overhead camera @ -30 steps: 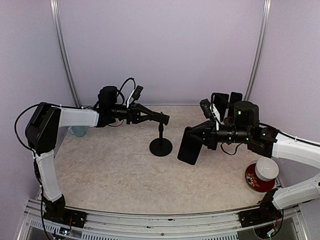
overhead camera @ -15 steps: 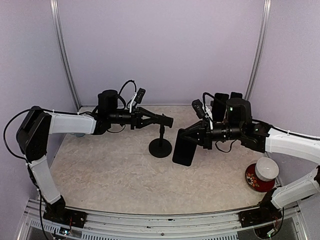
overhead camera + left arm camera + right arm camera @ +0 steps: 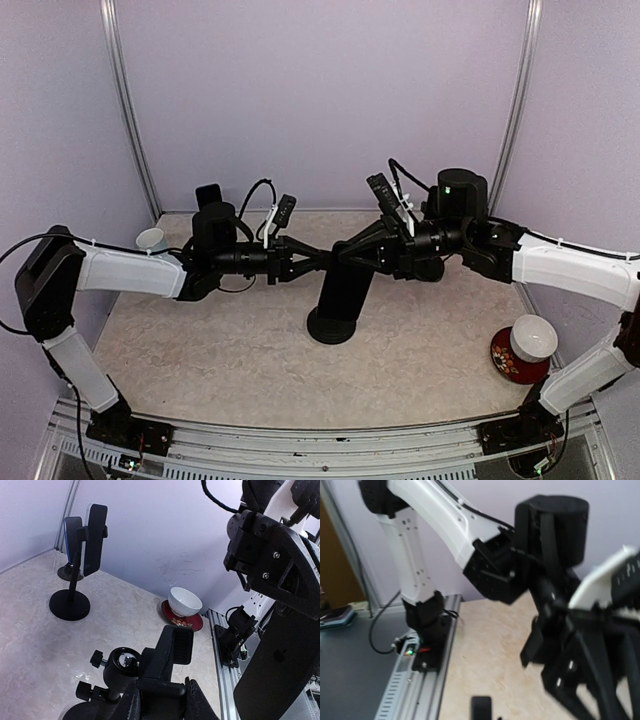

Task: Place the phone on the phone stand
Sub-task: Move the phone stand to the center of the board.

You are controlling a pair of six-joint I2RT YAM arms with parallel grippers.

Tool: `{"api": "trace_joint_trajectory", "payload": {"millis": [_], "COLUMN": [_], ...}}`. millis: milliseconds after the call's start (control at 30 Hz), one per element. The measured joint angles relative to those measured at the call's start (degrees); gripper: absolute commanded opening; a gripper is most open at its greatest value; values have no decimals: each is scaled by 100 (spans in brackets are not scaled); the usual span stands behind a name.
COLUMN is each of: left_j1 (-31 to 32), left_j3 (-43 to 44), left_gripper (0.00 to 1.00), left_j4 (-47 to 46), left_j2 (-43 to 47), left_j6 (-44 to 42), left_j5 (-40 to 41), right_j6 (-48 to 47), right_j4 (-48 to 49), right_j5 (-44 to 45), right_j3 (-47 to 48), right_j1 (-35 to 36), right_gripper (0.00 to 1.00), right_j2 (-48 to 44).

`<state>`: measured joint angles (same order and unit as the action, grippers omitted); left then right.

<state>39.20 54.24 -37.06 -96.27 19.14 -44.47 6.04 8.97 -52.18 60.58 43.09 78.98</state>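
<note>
The phone [image 3: 343, 290] is a black slab hanging tilted from my right gripper [image 3: 372, 252], which is shut on its upper end. Its lower part covers the post of the black phone stand [image 3: 333, 328], whose round base rests mid-table. My left gripper [image 3: 312, 262] reaches in from the left and is shut on the stand's clamp head. In the left wrist view the fingers [image 3: 131, 705] pinch the clamp [image 3: 172, 650] beside its ball joint [image 3: 121, 662]. The phone [image 3: 280, 670] hangs close on the right, apart from the clamp. The right wrist view is blurred.
A white bowl on a red saucer [image 3: 530, 340] sits front right and also shows as the bowl [image 3: 184, 601]. Three other stands with phones [image 3: 92, 535] stand at the back. A pale cup [image 3: 152, 240] sits by the left wall. The metal rail [image 3: 220, 645] runs along the edge.
My right gripper carried the phone left and up to the stand. My left arm stretched further right, still holding the clamp. The stand's base shifted slightly nearer.
</note>
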Motion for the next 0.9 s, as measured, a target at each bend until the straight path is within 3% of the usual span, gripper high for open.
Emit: {"api": "trace_joint_trajectory", "payload": {"millis": [367, 900], "left_j1": [546, 861], "left_j3": [-299, -450], "left_gripper": [0, 0], "left_j4": [260, 621], "left_j2": [520, 1130], "left_j6": [48, -256], "left_j5": [35, 114], "right_j6": [55, 166], "right_j4": [74, 120], "right_j5": [-549, -758], "right_j3": [470, 448], "right_j1": [160, 195], "right_gripper": [0, 0], "right_j2": [754, 811]}}
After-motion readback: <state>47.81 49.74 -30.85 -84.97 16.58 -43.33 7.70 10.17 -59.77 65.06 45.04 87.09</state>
